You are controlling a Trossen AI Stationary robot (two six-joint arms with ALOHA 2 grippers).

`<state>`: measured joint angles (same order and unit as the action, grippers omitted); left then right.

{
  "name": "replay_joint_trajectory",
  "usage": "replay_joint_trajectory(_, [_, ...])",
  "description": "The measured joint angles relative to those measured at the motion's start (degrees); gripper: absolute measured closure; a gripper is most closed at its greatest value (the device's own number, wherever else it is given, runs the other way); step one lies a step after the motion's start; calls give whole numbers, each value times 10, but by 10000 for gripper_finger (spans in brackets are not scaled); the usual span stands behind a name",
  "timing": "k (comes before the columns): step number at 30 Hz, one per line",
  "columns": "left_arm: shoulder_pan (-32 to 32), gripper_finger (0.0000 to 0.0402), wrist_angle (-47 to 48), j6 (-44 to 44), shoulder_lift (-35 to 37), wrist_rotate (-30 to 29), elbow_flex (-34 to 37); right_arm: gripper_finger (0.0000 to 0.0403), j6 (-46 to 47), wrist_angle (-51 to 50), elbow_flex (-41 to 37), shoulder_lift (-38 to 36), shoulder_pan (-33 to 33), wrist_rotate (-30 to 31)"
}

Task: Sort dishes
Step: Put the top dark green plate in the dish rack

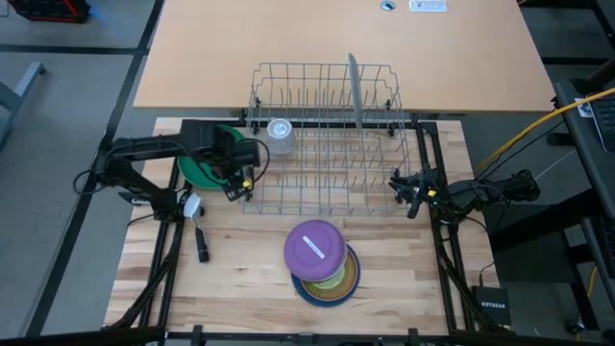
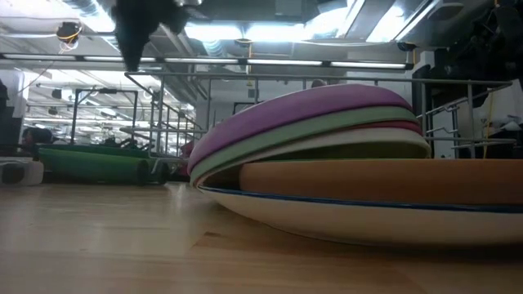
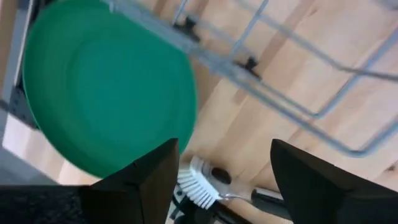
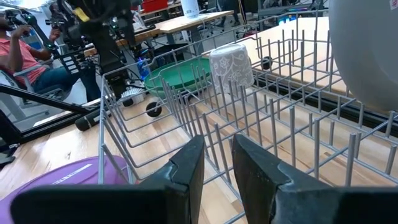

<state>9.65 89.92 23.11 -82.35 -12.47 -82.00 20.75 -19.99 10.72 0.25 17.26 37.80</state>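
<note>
On the left of the wooden surface (image 1: 240, 259), the left hand (image 1: 237, 183) hangs above the left end of the wire dish rack (image 1: 327, 135), its fingers (image 3: 140, 180) spread wide with nothing between them. Just left of it a green plate (image 1: 197, 171) lies flat on the surface, partly covered by the arm from above; the left wrist view shows the plate beside the rack's corner wires, with a white-bristled dish brush (image 3: 196, 186) lying near its rim, in the gap between the fingers.

At the right end of the rack the right hand (image 1: 408, 192) sits level with the rack's side, pointing in across the tines. Its fingers (image 4: 186, 168) stand close together with a narrow gap, and nothing shows between them.

Inside the rack, a grey plate (image 1: 353, 91) stands upright on edge among the far tines, and a clear upturned glass (image 1: 280, 136) stands midway along the left side.

Near the front edge of the surface, right of centre, the remaining dishes are piled in one stack (image 1: 322, 264): a purple plate (image 1: 314, 247) lies on top, tilted, with pale green, pink, white and tan pieces under it and a blue-rimmed plate (image 2: 343, 220) at the bottom. A person in a red shirt (image 4: 28, 53) sits in the room beyond.
</note>
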Motion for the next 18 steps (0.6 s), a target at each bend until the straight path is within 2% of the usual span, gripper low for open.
replay_joint_trajectory(10, [22, 203, -10, 53, 100, -4, 145, 315, 0, 0, 0, 0, 0, 0])
replay_joint_trajectory(18, [21, 203, -109, 41, 108, -4, 247, 315, 0, 0, 0, 0, 0, 0])
